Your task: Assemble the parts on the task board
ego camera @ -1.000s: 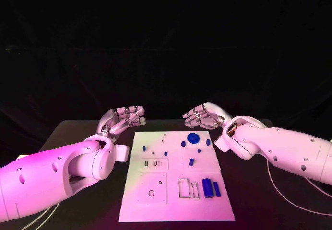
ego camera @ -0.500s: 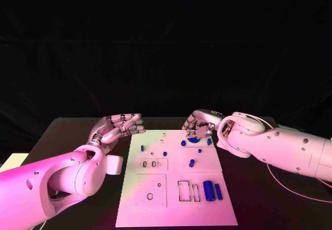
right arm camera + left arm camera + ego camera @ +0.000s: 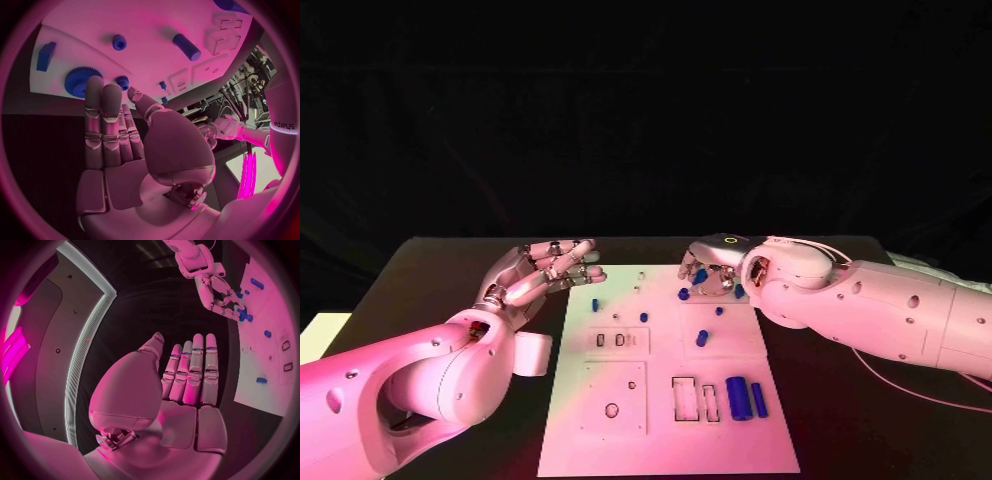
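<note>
Right hand point(image 3: 710, 266) hovers over the blue gear point(image 3: 77, 81) on the task board point(image 3: 661, 440), fingers curled, empty; left hand point(image 3: 542, 270) part open, empty.

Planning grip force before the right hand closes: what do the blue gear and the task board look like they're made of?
Blue gear: probably moulded or printed plastic, matte, uniform colour, fine teeth around the rim, no metallic glint. Task board: a rigid white plate, likely plastic, smooth matte face with clean-cut recesses; I cannot tell for certain.
</note>
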Controlling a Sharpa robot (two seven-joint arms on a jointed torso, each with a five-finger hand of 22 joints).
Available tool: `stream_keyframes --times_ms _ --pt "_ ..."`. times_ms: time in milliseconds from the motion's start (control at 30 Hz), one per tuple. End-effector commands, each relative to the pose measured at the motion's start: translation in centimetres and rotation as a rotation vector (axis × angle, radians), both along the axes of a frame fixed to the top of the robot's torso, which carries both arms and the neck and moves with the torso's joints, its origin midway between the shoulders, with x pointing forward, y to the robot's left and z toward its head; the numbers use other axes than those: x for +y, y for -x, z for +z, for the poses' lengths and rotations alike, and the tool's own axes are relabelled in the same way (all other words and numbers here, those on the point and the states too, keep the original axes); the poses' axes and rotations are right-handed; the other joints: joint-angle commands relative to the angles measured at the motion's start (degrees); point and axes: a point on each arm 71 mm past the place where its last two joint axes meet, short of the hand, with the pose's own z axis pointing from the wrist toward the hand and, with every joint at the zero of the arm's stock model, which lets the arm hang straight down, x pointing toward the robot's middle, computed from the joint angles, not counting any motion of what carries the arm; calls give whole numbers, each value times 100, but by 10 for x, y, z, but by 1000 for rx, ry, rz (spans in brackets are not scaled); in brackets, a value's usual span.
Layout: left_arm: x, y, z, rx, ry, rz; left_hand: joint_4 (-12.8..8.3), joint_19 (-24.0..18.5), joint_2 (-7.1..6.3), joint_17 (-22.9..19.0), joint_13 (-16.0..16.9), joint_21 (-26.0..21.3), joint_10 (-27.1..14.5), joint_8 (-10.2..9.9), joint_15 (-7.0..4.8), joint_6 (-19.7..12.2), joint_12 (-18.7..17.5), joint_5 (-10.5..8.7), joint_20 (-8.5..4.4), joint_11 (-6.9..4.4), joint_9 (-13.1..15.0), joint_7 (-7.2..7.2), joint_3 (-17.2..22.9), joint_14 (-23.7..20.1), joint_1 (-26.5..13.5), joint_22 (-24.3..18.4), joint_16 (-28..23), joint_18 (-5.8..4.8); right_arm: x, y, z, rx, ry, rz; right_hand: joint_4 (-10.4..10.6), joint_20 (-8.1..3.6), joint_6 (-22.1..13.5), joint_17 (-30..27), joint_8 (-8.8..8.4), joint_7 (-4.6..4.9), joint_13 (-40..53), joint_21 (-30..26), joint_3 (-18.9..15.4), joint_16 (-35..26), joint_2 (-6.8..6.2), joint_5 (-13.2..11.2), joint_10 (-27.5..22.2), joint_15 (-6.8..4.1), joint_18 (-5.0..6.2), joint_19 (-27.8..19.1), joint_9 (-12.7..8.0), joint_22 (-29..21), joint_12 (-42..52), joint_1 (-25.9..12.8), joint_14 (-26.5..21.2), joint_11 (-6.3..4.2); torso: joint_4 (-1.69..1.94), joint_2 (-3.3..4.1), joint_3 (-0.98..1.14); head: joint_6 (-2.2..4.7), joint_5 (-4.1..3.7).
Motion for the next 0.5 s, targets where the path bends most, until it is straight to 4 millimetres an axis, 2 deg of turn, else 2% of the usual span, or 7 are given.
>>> stream_keyframes --times_ms 33,200,400,500 --pt "-3 1 2 3 17 -26 -27 28 8 10 -7 -29 -1 -34 42 2 -35 -5 29 38 -8 41 -29 -9 -46 -10 -30 62 1 -1 -2 -6 67 -3 68 2 -6 279 -32 -35 0 224 36 279 -50 -20 -30 22 -10 -36 2 233 -14 8 209 6 29 69 -7 -11 -37" --pt "-2 1 2 6 16 -25 -32 24 12 16 -8 -41 -8 -45 48 -4 -50 -5 34 45 -10 48 -40 -17 -53 -18 -45 60 3 -1 -3 7 79 2 174 14 24 840 -29 -37 0 750 144 837 -88 -21 -4 35 -69 22 7 826 -13 30 226 -3 32 98 -10 -19 -38" --pt "-2 1 1 17 16 -19 -41 19 20 26 -10 -56 -15 -59 55 -12 -67 -5 39 53 -12 60 -53 -26 -61 -28 -63 60 4 -1 -6 34 94 8 319 19 104 1713 -24 -29 3 1586 296 1688 -125 -20 115 28 -197 238 16 1840 -8 41 282 -24 44 115 -14 -16 -50" --pt "-2 1 1 27 21 -17 -41 19 22 27 -10 -57 -16 -60 56 -13 -69 -5 40 54 -12 61 -54 -27 -61 -28 -65 60 5 -2 -7 42 100 6 368 26 134 1895 -25 -29 3 1779 356 1882 -143 -25 146 22 -224 253 18 2062 -10 53 271 -20 56 124 -20 -24 -62"
